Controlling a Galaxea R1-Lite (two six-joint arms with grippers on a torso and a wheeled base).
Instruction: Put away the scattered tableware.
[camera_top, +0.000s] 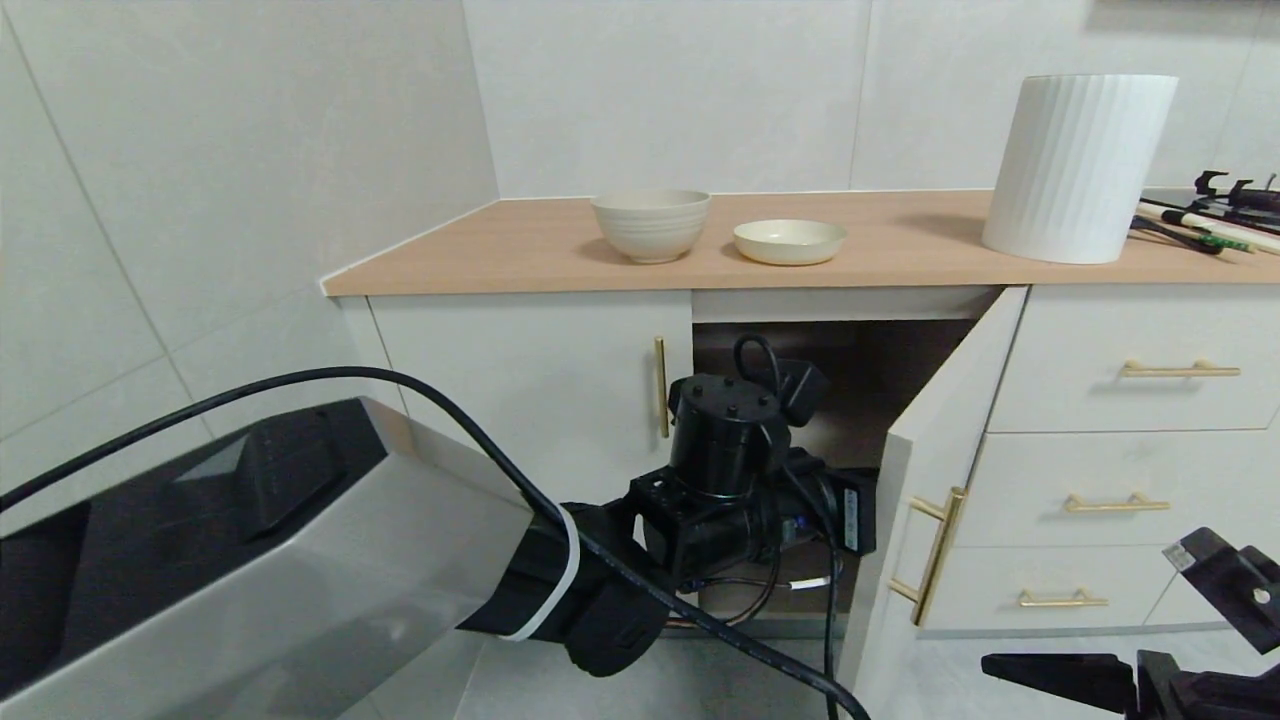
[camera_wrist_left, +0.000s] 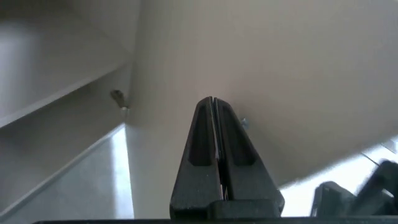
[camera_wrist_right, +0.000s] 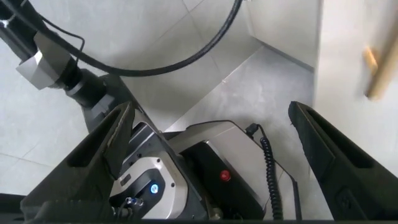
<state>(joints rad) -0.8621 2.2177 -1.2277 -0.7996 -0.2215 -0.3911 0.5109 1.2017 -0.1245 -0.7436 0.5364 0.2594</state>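
Ribbed beige ceramic bowl, shallow cream dish: both on wooden table, apparently unstowed; white cupboard door open; left gripper closed, empty; right gripper open.

A light wood-topped bench runs across the upper half of the head view, from about a quarter of the way across to the right edge, against a pale tiled wall. Near its left end stands a ribbed cream bowl, upright. Just right of it, apart from it, sits a shallow cream dish. Well to the right stands a tall ribbed white container. Beside that, at the frame's right edge, lies a cluster of long-handled tools.
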